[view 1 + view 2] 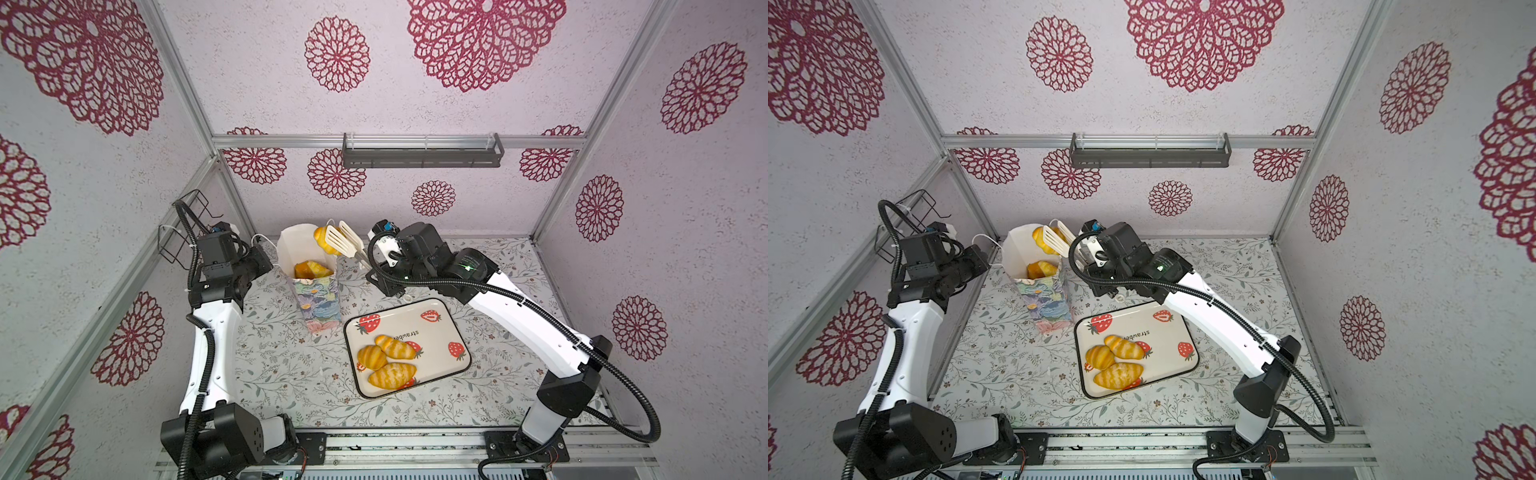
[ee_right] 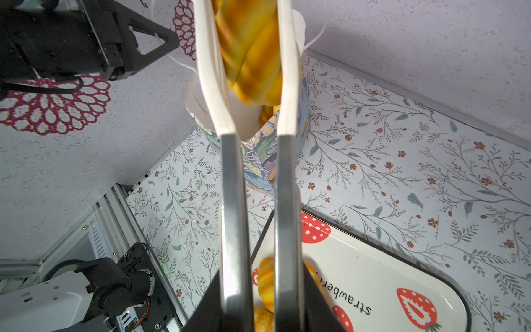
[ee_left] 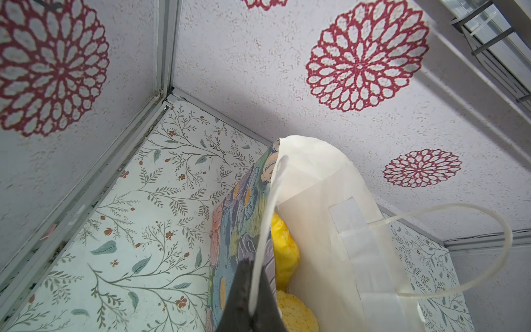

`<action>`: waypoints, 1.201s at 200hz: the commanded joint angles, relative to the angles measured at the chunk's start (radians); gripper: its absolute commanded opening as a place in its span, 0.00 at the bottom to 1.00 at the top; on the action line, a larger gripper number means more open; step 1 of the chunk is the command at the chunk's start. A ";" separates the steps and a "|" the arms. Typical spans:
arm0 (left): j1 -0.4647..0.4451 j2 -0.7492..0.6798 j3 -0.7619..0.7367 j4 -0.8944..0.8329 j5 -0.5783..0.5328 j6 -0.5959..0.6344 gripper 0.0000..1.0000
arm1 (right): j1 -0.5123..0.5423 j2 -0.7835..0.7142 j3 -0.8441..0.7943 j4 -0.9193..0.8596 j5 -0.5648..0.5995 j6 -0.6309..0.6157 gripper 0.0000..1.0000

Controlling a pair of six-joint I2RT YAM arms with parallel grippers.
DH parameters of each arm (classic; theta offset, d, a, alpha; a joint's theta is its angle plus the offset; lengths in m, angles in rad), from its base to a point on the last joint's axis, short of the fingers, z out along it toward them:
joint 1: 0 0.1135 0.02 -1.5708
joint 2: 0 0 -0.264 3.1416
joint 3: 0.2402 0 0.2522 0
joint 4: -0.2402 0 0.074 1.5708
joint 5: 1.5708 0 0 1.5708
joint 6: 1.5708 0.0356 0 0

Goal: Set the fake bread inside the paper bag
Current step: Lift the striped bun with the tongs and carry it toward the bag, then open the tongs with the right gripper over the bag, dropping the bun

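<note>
Both top views look steeply down from high above the near edge of the desk toward the back wall. They are far enough off that we see both arms whole. We find nearly the same scene in each, with the paper bag toward the far edge and the tray nearer the middle. The left wrist camera sits hard against the bag's rim and faces across its open mouth toward a desk corner. The right wrist camera looks along the tongs, close to them, toward the bag, with the left gripper beyond it. We see the bag's mouth in all four views, and the right wrist view also shows part of the tray.
</note>
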 commanded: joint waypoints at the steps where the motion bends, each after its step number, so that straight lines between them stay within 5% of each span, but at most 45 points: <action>1: 0.010 -0.028 -0.008 0.026 0.004 -0.009 0.00 | 0.015 0.018 0.082 0.051 -0.035 -0.027 0.33; 123: 0.009 -0.027 -0.012 0.029 0.019 -0.015 0.00 | 0.012 0.266 0.351 0.010 -0.114 -0.049 0.34; 240: 0.010 -0.035 -0.016 0.041 0.063 -0.006 0.00 | -0.086 0.355 0.414 0.056 -0.223 0.010 0.34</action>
